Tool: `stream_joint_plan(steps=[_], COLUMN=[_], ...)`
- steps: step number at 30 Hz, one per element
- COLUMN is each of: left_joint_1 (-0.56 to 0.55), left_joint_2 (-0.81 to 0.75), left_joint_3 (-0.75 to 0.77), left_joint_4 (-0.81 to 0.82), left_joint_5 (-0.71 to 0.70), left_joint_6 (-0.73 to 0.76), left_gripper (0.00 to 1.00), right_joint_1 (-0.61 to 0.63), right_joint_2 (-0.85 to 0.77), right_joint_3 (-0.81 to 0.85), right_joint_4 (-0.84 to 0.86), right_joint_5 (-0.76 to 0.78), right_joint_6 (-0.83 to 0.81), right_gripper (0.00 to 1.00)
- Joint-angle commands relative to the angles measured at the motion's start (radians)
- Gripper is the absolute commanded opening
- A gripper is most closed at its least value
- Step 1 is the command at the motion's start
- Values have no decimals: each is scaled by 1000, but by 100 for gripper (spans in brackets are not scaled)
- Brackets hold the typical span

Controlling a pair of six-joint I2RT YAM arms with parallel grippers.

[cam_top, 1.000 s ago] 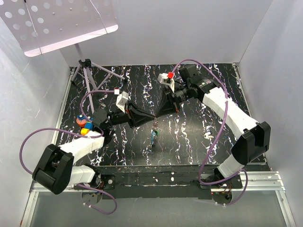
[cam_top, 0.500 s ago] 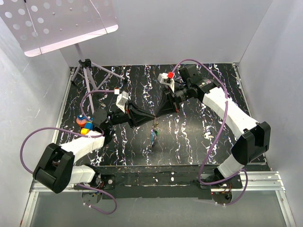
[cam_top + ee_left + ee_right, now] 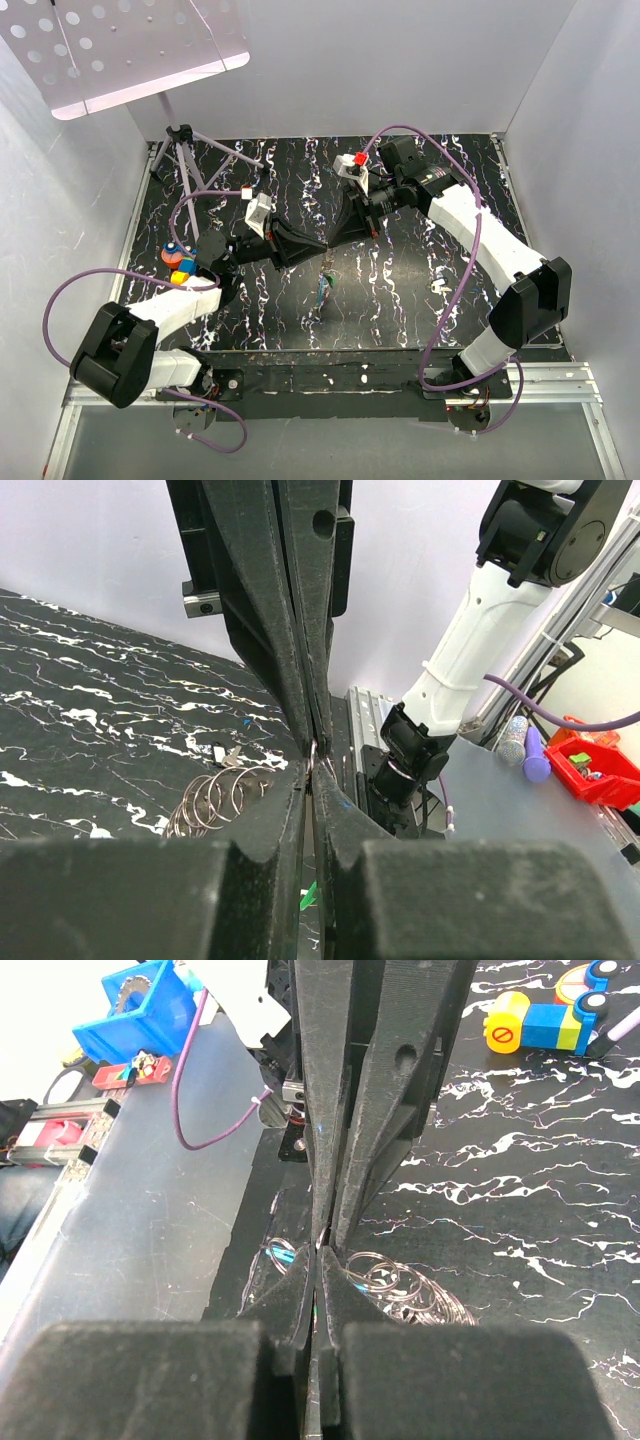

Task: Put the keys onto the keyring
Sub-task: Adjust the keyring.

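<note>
Silvery wire keyring (image 3: 313, 757) sits nipped at centre of the table (image 3: 400, 300) where left gripper (image 3: 321, 247) and right gripper (image 3: 331, 244) meet tip to tip, both jaw pairs pressed together on it as far as shows; a teal-headed key (image 3: 322, 291) hangs at 6 o'clock just below, judged threaded or nearly so; other keys not made out, so work likely remains. Surface black, white-veined; coiled wire rings (image 3: 405, 1288) hang from the grippers; toy blocks (image 3: 178, 263) at 9 o'clock, tripod (image 3: 182, 150) at 11; white walls (image 3: 400, 60).

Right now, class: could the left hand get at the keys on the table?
Probably, yes: the keys lie uncovered well off to the right of the left hand, though it is shut, tip to tip with the right hand.
</note>
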Motion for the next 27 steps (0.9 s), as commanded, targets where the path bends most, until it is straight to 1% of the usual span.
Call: stream_joint_plan(steps=[1, 7, 8, 9, 10, 11, 13, 14, 15, 17, 22, 23, 24, 26, 27], left_joint_1=[3, 3, 3, 1, 3, 3, 1, 3, 4, 4, 4, 4, 4, 4, 4], left_joint_2=[5, -14, -29, -54, -78, -107, -161, -187, -210, -248, -304, -305, -304, -295, -292], left_joint_3=[16, 8, 5, 2, 3, 5, 14, 22, 34, 49, 108, 127, 147, 189, 213], left_joint_4=[29, 0, -29, -75, -127, -189, -305, -370, -455, -535, -731, -768, -816, -895, -935], left_joint_5=[-10, -11, -18, -25, -33, -37, -42, -38, -33, -21, 22, 33, 41, 48, 50], left_joint_6=[-2, 16, 38, 74, 119, 160, 245, 298, 343, 447, 668, 716, 777, 852, 894], left_gripper=[0, 0, 0, 0, 0, 0, 0, 0, 0, 0, 0, 0, 0, 0, 0], right_joint_1=[7, 7, 7, 7, 6, 3, -19, -31, -46, -72, -112, -117, -120, -120, -120], right_joint_2=[-16, -18, -19, -21, -22, -26, -30, -33, -36, -45, -93, -96, -98, -82, -53], right_joint_3=[8, 5, 6, 9, 19, 28, 63, 78, 98, 135, 186, 181, 155, 93, 98], right_joint_4=[27, 53, 59, 59, 53, 40, -2, -16, -42, -101, -210, -211, -207, -188, -213], right_joint_5=[-49, -38, -29, -12, 6, 22, 39, 45, 56, 85, 267, 299, 306, 361, 361], right_joint_6=[8, 41, 50, 54, 54, 50, 36, 30, 15, -37, -174, -176, -171, -98, -102], right_gripper=[1, 1, 10, 23, 39, 48, 59, 62, 64, 67, 74, 80, 80, 83, 84])
